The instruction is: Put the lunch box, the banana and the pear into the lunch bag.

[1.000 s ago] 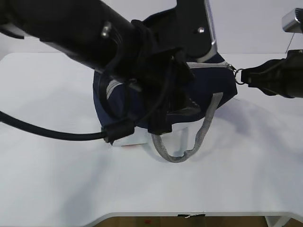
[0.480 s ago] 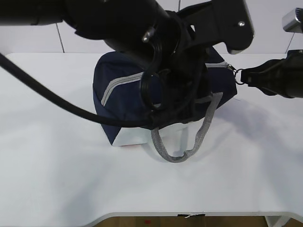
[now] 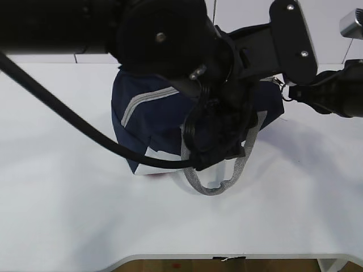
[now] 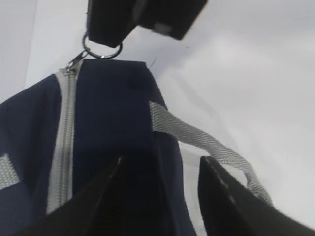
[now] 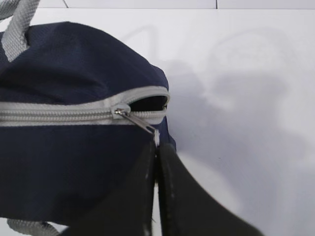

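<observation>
The navy lunch bag (image 3: 147, 122) stands mid-table, its grey zipper (image 5: 59, 115) drawn nearly to the end with a small gap left there. My right gripper (image 5: 156, 142) is shut on the zipper's ring pull (image 4: 101, 49) at the bag's right end (image 3: 286, 90). My left arm (image 3: 159, 39) hangs over the bag and hides much of it. The left gripper (image 4: 162, 160) is open, its fingers straddling the bag's upper side edge beside a grey handle (image 4: 197, 135); white table shows between the right finger and the fabric. The lunch box, the banana and the pear are out of view.
The bag sits on a white table (image 3: 68, 198) whose front edge (image 3: 227, 258) runs along the bottom of the exterior view. The front handle loop (image 3: 238, 170) lies on the tabletop. A thick black cable (image 3: 68, 122) trails from the left arm across the left side.
The left arm has swung round and moved its gripper slightly to the right, jaws narrowing a little. The right gripper has stayed on the ring pull.
</observation>
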